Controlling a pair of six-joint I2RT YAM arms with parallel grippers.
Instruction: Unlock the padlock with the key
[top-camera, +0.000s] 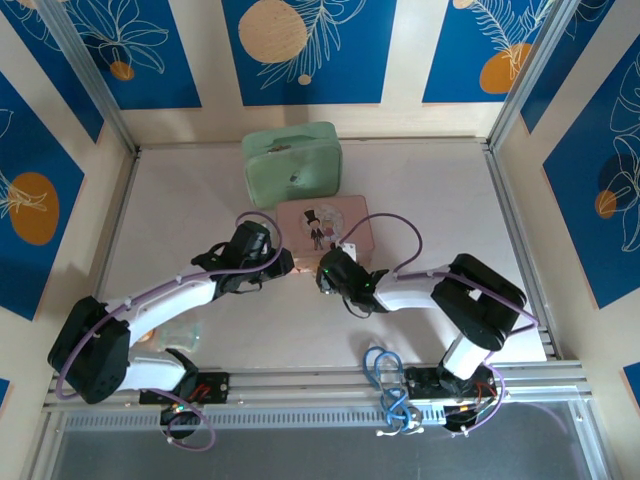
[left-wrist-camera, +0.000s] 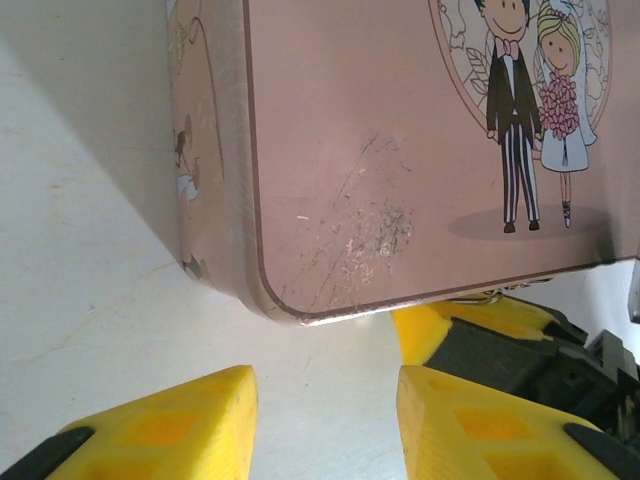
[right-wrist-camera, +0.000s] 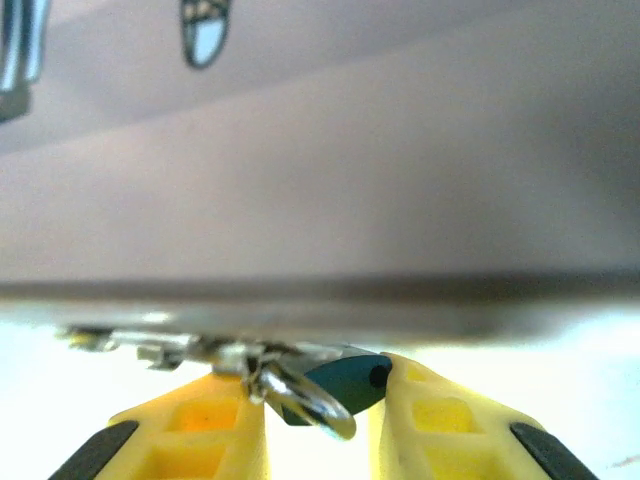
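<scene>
Right gripper (right-wrist-camera: 318, 425) pinches the tiny blue-bodied padlock with silvery shackle (right-wrist-camera: 345, 380) hanging at the front edge of the pink illustrated tin box (left-wrist-camera: 400, 150), probably steadying it for the key; left gripper (left-wrist-camera: 325, 425), spread and empty, sits by the box corner, likely to brace it.

Right wrist view: the pink illustrated metal box (right-wrist-camera: 350, 180) sits so close that it blurs into a soft wall, its artwork cut off at the top edge. The tiny blue padlock (right-wrist-camera: 345, 385) is half hidden between the yellow fingers (right-wrist-camera: 430, 425) of the right gripper (right-wrist-camera: 322, 410). Its silvery shackle blurs into the latch metal (right-wrist-camera: 190, 345). Left wrist view: the box is cropped at the top and right, along with the tops of the illustrated couple's (left-wrist-camera: 530, 120) heads.
</scene>
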